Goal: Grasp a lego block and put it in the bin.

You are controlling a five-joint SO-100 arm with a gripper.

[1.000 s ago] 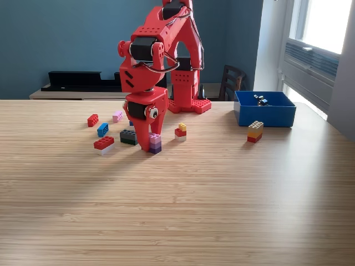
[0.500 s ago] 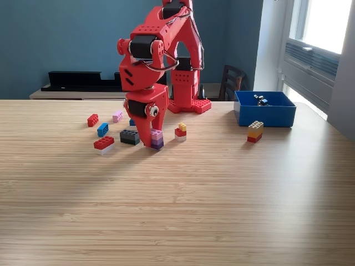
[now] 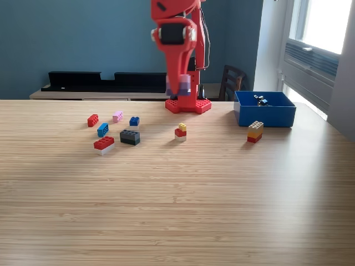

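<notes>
Red pincer (image 3: 178, 84) hung high above surface (image 3: 177, 205), pinching pink-and-purple lego block (image 3: 183, 84), blurred. Blue bin (image 3: 265, 108) stood at exterior view's right, near far edge, small dark things inside. Tan-and-red stack (image 3: 255, 131) just in front of bin. No readable writing anywhere.

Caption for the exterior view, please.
Red arm's tool carries a pink-and-purple lego block high above the table, with the blue bin to the view's right.

counter (image 3: 222, 210): pale wood grain | chair (image 3: 231, 82): dark, behind far edge | low black shelf (image 3: 83, 79): possibly a stand, against blue wall (image 3: 72, 33) | window (image 3: 324, 22): bright, exterior view's right
</notes>
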